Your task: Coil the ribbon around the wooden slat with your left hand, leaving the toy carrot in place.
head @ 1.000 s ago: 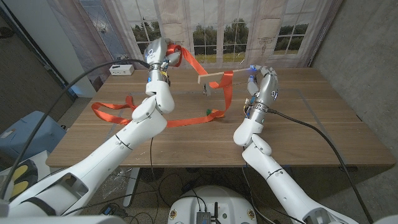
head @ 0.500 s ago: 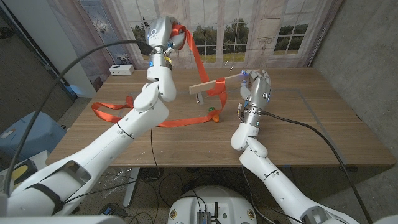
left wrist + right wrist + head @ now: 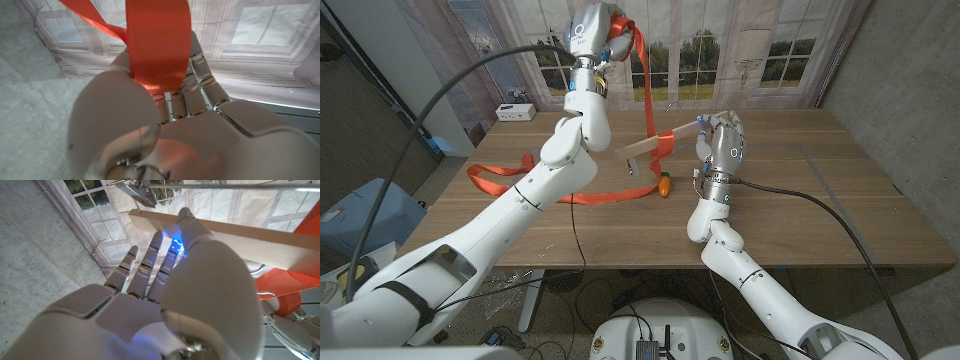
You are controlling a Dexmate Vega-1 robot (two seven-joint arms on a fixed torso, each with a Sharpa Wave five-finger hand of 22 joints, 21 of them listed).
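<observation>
The counter [image 3: 840, 200] carries the ribbon's [image 3: 642, 95] slack toward its left edge; the left hand [image 3: 605, 28], now lifted higher than a second ago, clamps the ribbon, which drops to loop the wooden slat [image 3: 655, 146] gripped in the right hand [image 3: 722, 135]; the toy carrot [image 3: 663, 184] lies mid-counter beneath

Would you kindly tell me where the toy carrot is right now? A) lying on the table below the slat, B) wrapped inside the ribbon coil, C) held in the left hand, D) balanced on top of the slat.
A: the toy carrot lies on the wooden table, below the raised wooden slat and apart from both hands.
</observation>
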